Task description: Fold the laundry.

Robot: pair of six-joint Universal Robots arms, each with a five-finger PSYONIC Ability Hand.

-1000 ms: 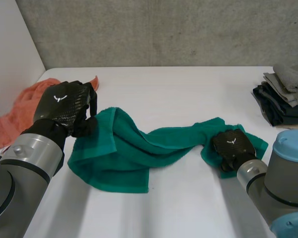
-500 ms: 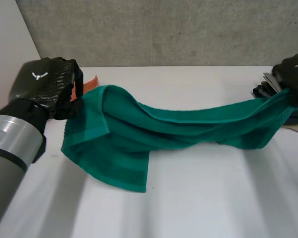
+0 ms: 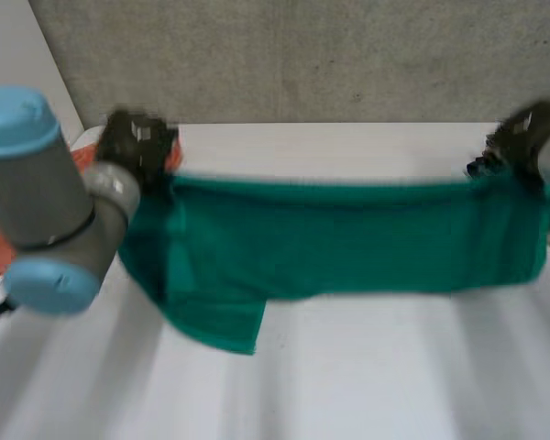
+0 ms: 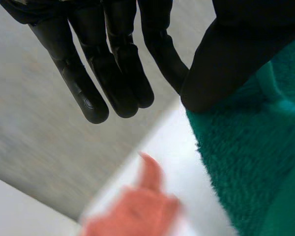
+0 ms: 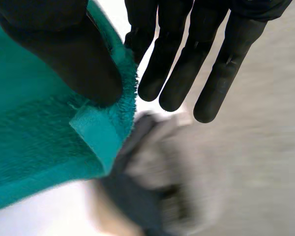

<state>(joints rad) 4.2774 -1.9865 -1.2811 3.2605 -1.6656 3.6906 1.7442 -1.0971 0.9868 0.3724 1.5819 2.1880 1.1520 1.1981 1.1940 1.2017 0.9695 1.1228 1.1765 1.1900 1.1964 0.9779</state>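
I see the green terry towel (image 3: 348,238) lifted and stretched wide, top edge straight, left end's lower corner hanging lowest

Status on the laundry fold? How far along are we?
Done: a grey and dark pile beside the right hand looks already folded, though it is blurred. In hand: the green towel is held stretched out, the left hand and right hand each pinching one end of its top edge; no fold in it yet. Left: fold this towel, then the orange cloth near the left hand.
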